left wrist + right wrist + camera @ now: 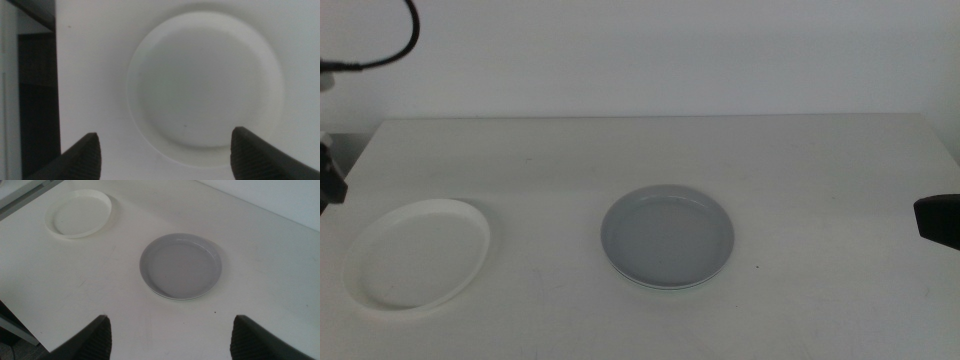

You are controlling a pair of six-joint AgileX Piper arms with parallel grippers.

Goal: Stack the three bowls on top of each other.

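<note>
1. The grey bowl (668, 236) sits near the middle of the white surface (800, 170), nested on a paler bowl (665, 286) of which only a thin rim shows beneath its near edge; its colour cannot be told.
2. The white bowl (417, 254) lies well apart, toward the left side and close to the surface's left edge, with bare surface between the two.
3. The left end effector (165, 150) hangs above the white bowl, its dark jaws spread wide, holding nothing; the surface's edge and a dark gap beyond it lie just beside that bowl.
4. The right end effector (170, 335) waits off the right side, jaws likewise wide apart and empty, looking across open surface at the grey bowl.
5. A pale wall (670, 50) stands behind the surface's far edge, and a black cable (395, 45) loops at the upper left.
</note>
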